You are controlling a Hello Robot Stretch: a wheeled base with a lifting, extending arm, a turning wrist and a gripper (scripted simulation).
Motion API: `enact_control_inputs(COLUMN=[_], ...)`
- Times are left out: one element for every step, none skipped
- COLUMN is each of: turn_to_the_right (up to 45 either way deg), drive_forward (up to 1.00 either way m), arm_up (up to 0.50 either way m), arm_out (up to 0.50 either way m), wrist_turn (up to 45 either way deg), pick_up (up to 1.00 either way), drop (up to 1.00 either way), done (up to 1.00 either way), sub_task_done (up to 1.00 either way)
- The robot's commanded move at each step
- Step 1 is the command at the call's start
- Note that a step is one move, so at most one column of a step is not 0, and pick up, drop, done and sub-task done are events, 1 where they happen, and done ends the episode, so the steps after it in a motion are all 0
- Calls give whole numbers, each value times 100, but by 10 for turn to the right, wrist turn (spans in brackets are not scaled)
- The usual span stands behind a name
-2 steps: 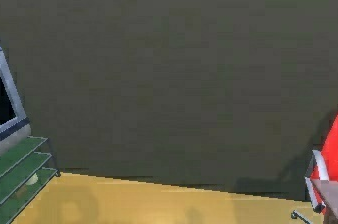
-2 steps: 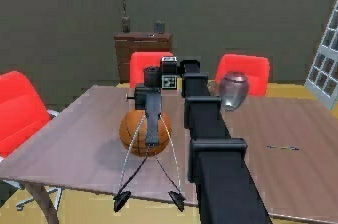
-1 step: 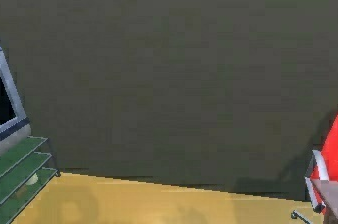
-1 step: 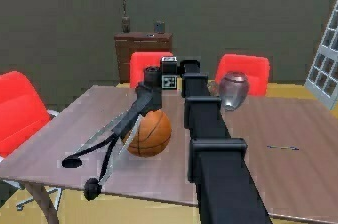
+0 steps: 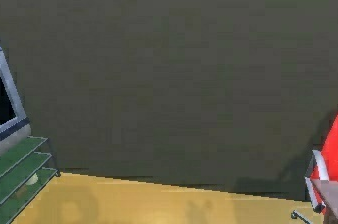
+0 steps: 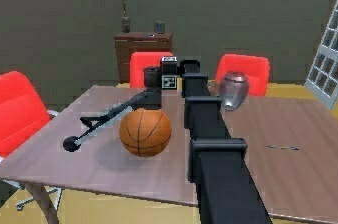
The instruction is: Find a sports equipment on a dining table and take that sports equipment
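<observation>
Basketball (image 6: 145, 131) located on dining table (image 6: 297, 150), judged not yet lifted; hand (image 6: 83, 133) seen at its ten o'clock; whether anything is held cannot be told.

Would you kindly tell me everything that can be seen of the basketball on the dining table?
The basketball is a round orange ball with thin dark seam lines and a dull, rubbery-looking skin. It sits whole on the brown, wood-look dining table, toward the table's near edge and just left of the dark arm in the arm side view. The pincer reaches past its upper left; whether it touches the ball cannot be told.
</observation>
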Motion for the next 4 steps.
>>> enact_control_inputs(turn_to_the_right=[0, 0, 0, 0], drive_forward=[0, 0, 0, 0], arm_up=[0, 0, -20, 0], arm_out=[0, 0, 0, 0], wrist_turn=[450, 240, 0, 0], pick_up=[0, 0, 0, 100], drop=[0, 0, 0, 0], done=[0, 0, 0, 0], sub_task_done=[0, 0, 0, 0])
